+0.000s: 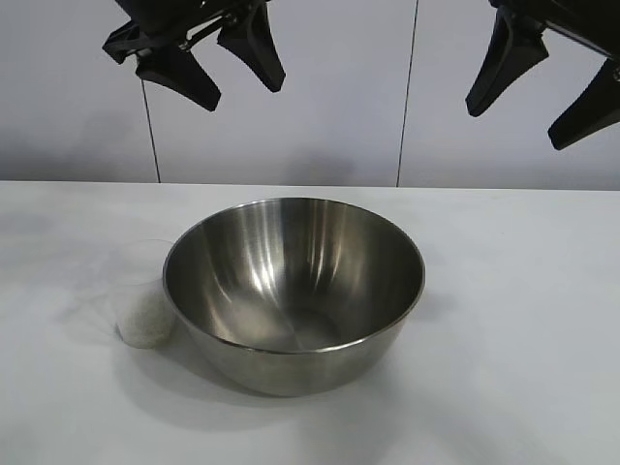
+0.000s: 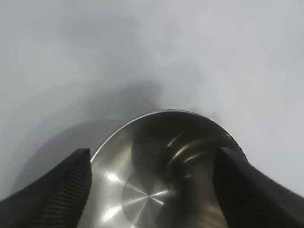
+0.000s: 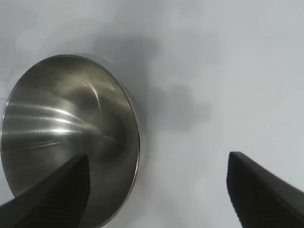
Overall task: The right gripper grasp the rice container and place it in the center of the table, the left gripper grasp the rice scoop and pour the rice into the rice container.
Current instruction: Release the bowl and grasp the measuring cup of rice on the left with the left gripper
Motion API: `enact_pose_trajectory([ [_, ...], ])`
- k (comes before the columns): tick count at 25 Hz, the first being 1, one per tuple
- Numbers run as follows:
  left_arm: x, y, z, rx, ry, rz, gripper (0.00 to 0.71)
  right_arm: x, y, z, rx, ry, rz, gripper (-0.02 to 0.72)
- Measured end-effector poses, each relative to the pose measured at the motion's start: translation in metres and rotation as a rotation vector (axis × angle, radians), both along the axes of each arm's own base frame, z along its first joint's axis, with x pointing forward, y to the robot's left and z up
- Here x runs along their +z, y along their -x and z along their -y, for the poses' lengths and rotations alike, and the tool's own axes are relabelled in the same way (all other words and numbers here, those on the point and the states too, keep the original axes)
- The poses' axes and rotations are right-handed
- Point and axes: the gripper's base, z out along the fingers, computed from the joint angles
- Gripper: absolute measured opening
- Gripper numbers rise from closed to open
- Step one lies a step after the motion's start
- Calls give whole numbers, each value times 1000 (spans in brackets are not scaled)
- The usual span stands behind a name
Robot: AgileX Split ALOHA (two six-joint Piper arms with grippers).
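The rice container (image 1: 294, 291), a shiny steel bowl, stands empty near the middle of the white table. It also shows in the left wrist view (image 2: 161, 175) and the right wrist view (image 3: 66, 137). The rice scoop (image 1: 139, 300), a small clear plastic cup, stands against the bowl's left side with rice (image 1: 145, 323) in its bottom. My left gripper (image 1: 231, 79) hangs open and empty high above the bowl's left part; in its own view (image 2: 152, 183) the bowl lies between the fingers. My right gripper (image 1: 535, 105) hangs open and empty high at the right (image 3: 159, 190).
The white table (image 1: 523, 320) has bare surface to the right of the bowl and in front of it. A pale panelled wall (image 1: 320, 87) stands behind the table.
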Motion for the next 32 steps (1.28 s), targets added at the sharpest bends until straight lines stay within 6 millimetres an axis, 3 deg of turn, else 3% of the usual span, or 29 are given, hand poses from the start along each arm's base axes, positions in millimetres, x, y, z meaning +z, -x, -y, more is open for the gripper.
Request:
enact_pose_trajectory([
  [8,2,6,-1,-110,-44,28,624,0,0,0,0,0,0,545],
  [12,38,11,-9,-64,-3,167,622,0,0,0,0,0,1,545],
  [17,97,34,-35,-19,16,347,610,0,0,0,-2,0,4,545],
  [20,114,48,-45,21,27,448,609,0,0,0,-2,0,4,545],
  [24,107,70,-61,107,42,570,608,0,0,0,-2,0,4,545],
  [32,44,121,-101,315,22,779,605,1,-1,0,-3,-1,9,545],
])
